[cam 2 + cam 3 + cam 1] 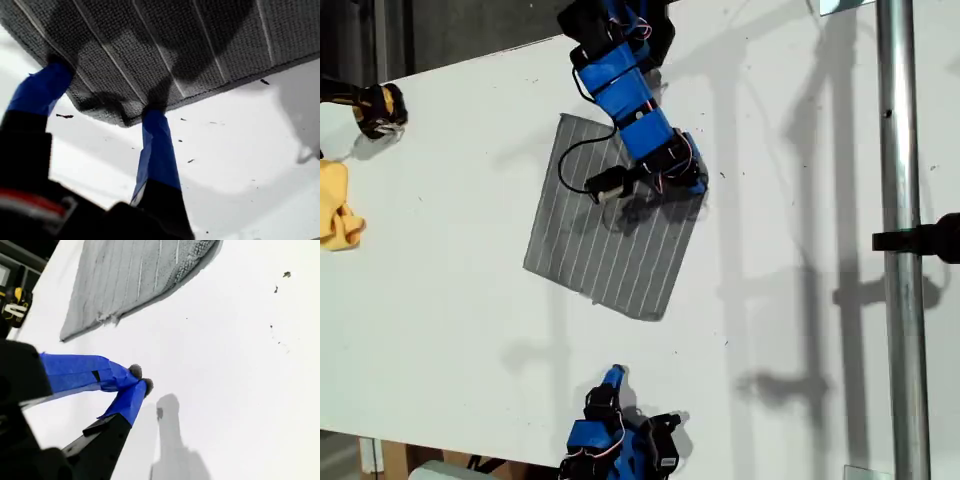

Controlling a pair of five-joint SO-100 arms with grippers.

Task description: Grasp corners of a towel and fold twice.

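Towel (605, 255): grey cloth with thin white stripes, lying flat and unfolded on the white table (440, 300), toward the middle of the exterior view. Corners: the one nearest our first gripper (102, 107) is slightly bunched at the cloth's edge; another (650, 315) lies free at the lower side of the exterior view, and the one under the arm at the upper side is partly hidden. Step in hand, by our judgement: the first grasp, with no fold yet made. First gripper: jaws apart, blue-taped fingers (157, 150) straddling the bunched edge of the towel and touching it, one finger at the hem, the other at the cloth's margin; not yet clenched on it. Second gripper (140, 380): jaws drawn together, tips meeting, nothing between them; it hangs over bare table well apart from the towel, at the lower side of the exterior view. Next move, as we judge it: the first gripper needs to close firmly on the corner so that the fabric is pinched, not pushed, while the second gripper must open and travel to a neighbouring corner before any lift. Elsewhere: yellow cloth (338, 215) at the exterior view's left edge, untouched; metal pole (898, 240) at the exterior view's right.
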